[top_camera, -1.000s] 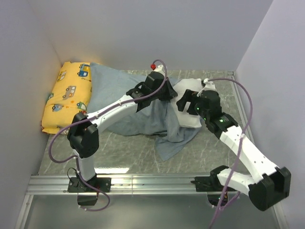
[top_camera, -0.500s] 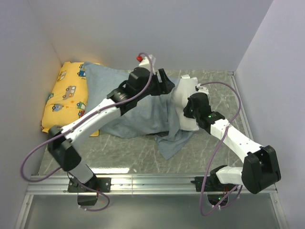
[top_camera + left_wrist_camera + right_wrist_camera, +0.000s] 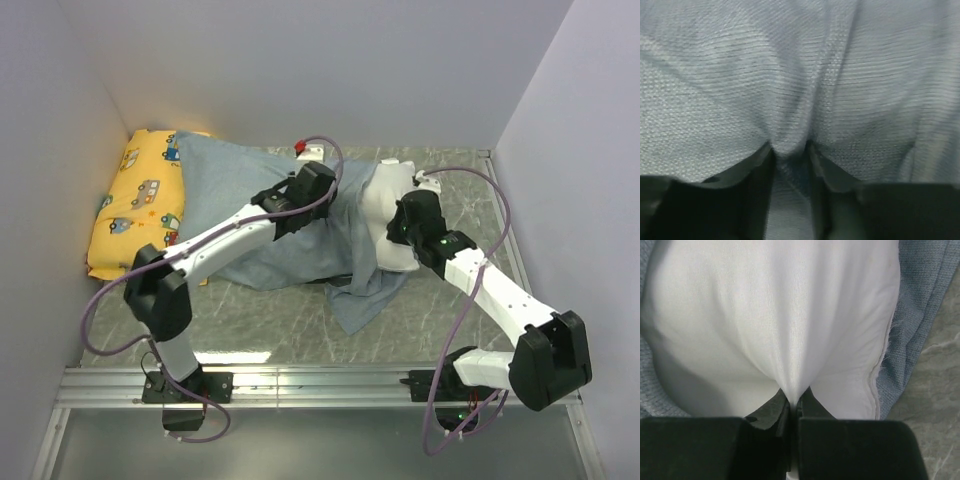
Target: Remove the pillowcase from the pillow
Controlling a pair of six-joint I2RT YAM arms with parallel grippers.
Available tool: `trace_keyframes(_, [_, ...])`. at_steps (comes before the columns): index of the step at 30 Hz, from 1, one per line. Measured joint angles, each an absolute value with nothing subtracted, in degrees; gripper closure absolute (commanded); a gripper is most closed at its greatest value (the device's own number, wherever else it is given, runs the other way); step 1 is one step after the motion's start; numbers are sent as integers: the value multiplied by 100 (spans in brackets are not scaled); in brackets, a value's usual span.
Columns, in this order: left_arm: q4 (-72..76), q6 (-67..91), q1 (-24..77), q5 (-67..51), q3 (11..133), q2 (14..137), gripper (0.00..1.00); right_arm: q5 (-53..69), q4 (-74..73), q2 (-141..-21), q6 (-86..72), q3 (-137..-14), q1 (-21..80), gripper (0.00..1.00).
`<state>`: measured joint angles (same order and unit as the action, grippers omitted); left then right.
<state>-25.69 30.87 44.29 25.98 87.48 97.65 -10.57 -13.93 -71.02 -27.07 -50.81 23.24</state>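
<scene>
The blue-grey pillowcase (image 3: 250, 205) lies rumpled across the middle of the table, and it fills the left wrist view (image 3: 790, 65). The white pillow (image 3: 385, 195) sticks out of its right end. My left gripper (image 3: 335, 192) presses down on the cloth beside the pillow, closing on a ridge of pillowcase between its fingers (image 3: 789, 152). My right gripper (image 3: 394, 226) comes in from the right and is shut on a fold of the pillow's white cover (image 3: 795, 401). Pillowcase cloth (image 3: 925, 300) shows at the pillow's (image 3: 775, 315) right edge.
A yellow cushion (image 3: 140, 200) printed with cartoon vehicles leans against the left wall, with the pillowcase's left end touching it. Walls close in the left, back and right. Marble tabletop (image 3: 250, 320) shows in front of the cloth. A metal rail (image 3: 300, 382) runs along the near edge.
The right gripper reached into the pillow and closed on its white cover. The left arm lifted and let go, then came down and began to close on the pillowcase again.
</scene>
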Motion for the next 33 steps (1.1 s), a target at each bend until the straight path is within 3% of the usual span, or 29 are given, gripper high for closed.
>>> trace_keyframes(3, [-2853,2980,4394,3065,8864,10108,100,-1098,-1527,-7052,-2672,-5144,2294,100])
trace_keyframes(7, [-2908,2961,4112,3135,8917,9959,100,-917,-1686,-6851,-2646,-5175,2075,100])
trace_keyframes(15, [-2899,3105,2427,2679,8757,9266,100,-517,-2202,-6106,-2609,-5518,1035,100])
trace_keyframes(21, [-2687,3135,2257,2167,8263,8995,100,-336,-2252,-5961,-2609,-5605,1031,98])
trace_keyframes(22, [-2615,3135,2285,2130,8128,8986,99,-344,-2252,-5981,-2606,-5575,1035,90])
trace_keyframes(23, [-2519,3138,2333,2102,7985,8986,100,-375,-2252,-6001,-2598,-5531,1059,69])
trace_keyframes(25, [-2346,3159,2482,2084,7684,8991,100,-631,-2263,-6027,-2561,-5428,1238,49])
trace_keyframes(26, [-2303,3173,2547,2088,7594,9002,100,-812,-2281,-6027,-2510,-5389,1391,32])
trace_keyframes(29, [-2145,3218,2707,2106,7459,9052,100,-1317,-2355,-5999,-2381,-5384,1959,17])
trace_keyframes(33, [-1988,3240,2770,2154,7411,9065,100,-1922,-2464,-5846,-2259,-5391,2718,14])
